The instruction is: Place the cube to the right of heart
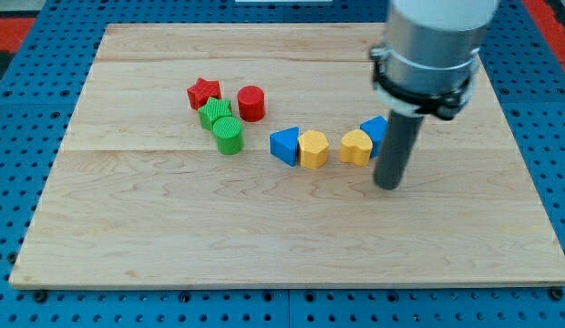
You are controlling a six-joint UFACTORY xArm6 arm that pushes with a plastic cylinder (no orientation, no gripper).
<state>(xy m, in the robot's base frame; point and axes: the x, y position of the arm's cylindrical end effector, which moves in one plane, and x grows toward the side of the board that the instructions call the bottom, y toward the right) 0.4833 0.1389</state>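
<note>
A pale wooden board point(173, 237) with faint grain lies on a blue pegboard point(27, 55) dotted with holes. On it sit a red star point(203, 92), red cylinder point(251, 103), two ridged green blocks point(220, 123), a blue triangle point(284, 145), blue cube point(375, 132), yellow heart point(355, 147) and another yellow block point(313, 149). The rod's tip point(388, 186) is dark grey.

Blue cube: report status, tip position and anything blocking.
My tip down at the view's right, just below the blue cube. Cube partly hidden by the rod, touching the yellow heart on its left. Nothing in the way.
</note>
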